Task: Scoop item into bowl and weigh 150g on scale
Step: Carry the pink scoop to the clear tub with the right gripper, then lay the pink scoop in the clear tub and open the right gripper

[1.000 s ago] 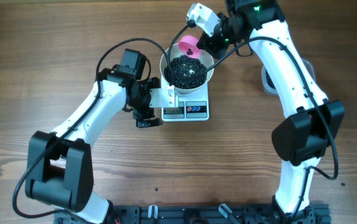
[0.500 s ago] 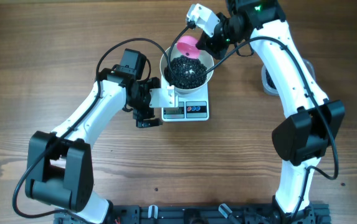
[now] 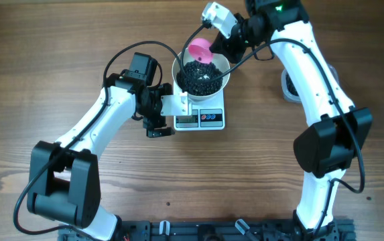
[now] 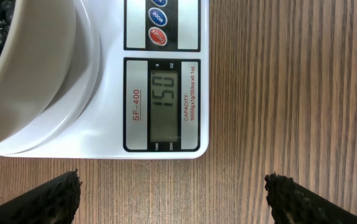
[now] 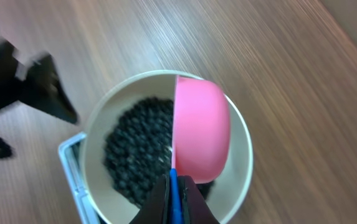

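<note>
Little has changed over the last second: the pink scoop (image 3: 200, 48) has only edged a touch along the far rim of the bowl (image 3: 228, 75), and the left arm has not moved at all. The right pincer (image 5: 175, 198) is clamped on a thin blue strip at the scoop's base, apparently its handle, and holds the scoop tipped over the far side of the bowl. In the right wrist view the scoop hides part of the pile, so I cannot tell whether any beans remain in it. The black beans (image 3: 200, 77) lie heaped in the bowl, which sits on the scale (image 3: 212, 120) near the middle of the bench (image 3: 57, 53). The left pincer (image 4: 172, 194) rests just left of the scale with its fingers wide apart and nothing between them, its camera looking straight at the display (image 4: 164, 102), which reads 150. With the reading on target and the scoop barely shifting, the pouring looks finished. One more bean or a nudge to the bowl could push the figure over, so the scoop should probably come away cleanly without brushing the rim.
</note>
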Action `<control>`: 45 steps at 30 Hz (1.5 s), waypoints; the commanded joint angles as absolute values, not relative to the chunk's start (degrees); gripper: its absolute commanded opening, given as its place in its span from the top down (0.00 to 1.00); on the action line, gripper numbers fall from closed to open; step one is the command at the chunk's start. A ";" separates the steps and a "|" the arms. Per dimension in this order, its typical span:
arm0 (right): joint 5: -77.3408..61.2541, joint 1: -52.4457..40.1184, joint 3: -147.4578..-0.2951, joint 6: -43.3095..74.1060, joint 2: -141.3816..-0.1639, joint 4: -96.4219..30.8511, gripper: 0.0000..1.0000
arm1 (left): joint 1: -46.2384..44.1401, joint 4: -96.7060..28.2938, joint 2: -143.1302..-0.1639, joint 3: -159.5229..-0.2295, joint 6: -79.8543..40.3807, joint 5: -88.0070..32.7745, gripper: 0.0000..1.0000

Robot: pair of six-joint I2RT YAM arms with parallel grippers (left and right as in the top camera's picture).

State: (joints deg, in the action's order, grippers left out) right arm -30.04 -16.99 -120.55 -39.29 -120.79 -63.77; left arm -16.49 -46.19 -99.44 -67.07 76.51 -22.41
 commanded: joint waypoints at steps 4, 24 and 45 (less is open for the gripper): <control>-59.44 -6.24 -121.51 -31.03 -119.24 -64.60 0.96 | -16.34 -46.24 -100.03 -66.59 77.58 -23.53 0.00; -30.83 25.39 -121.43 -2.35 -119.24 -91.55 0.96 | -16.34 -46.24 -100.03 -66.59 77.58 -23.53 0.00; -20.93 16.67 -121.43 -0.10 -119.26 -84.44 0.18 | -16.34 -46.24 -100.03 -66.59 77.58 -23.55 0.00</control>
State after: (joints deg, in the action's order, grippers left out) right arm -18.24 16.69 -120.60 0.16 -120.79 -84.73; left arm -16.49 -46.19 -99.44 -67.07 76.51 -22.41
